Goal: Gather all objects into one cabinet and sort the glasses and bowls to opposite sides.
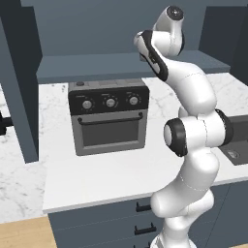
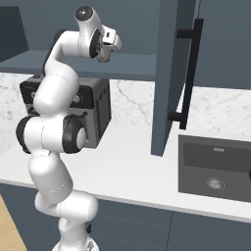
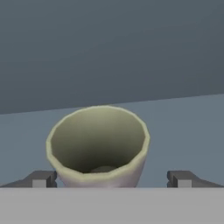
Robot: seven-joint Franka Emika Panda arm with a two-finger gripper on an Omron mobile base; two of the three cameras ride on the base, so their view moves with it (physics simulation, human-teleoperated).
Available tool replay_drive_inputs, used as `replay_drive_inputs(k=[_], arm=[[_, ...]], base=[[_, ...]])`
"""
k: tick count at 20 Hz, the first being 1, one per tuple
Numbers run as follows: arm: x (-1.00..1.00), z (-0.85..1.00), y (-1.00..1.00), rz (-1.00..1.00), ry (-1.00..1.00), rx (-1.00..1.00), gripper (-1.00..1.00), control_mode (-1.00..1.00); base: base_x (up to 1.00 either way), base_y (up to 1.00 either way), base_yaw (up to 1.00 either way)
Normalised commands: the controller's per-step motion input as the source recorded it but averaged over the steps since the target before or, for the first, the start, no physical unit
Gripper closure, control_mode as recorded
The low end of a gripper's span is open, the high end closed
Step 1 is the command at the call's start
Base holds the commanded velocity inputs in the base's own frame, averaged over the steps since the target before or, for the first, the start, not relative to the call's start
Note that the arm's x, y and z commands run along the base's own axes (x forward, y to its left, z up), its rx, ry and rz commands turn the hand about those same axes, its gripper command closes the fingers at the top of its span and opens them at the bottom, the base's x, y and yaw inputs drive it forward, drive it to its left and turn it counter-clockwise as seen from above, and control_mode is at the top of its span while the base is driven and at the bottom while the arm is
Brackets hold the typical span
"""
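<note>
open pincer around a beige mug on the cabinet shelf

white marble counter (image 1: 111,177) runs along the wall, with a dark toaster oven (image 1: 109,116) standing on it below the slate-blue cabinet shelf (image 1: 92,65). to the right in the right base view, a dark sink (image 2: 215,166) is set into the counter, and the cabinet door (image 2: 174,73) stands open with its long black bar handle (image 2: 188,73) facing out. the white arm (image 1: 193,121) rises and bends forward at shelf height. in the hand view the beige mug (image 3: 98,144) stands upright on the blue-grey shelf, mouth open to the camera. the pincer (image 3: 111,178) is spread wide, one fingertip (image 3: 41,178) on each side of the mug and apart from it, not holding it.
</note>
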Motion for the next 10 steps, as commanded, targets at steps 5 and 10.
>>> replay_drive_inputs(k=[5, 10], arm=[[0.00, -0.01, 0.05, 0.00, 0.00, 0.00, 1.00, -1.00], [0.00, -0.04, 0.13, 0.00, 0.01, 0.02, 1.00, -1.00]], base=[[0.00, 0.00, 0.00], [0.00, 0.00, 0.00]])
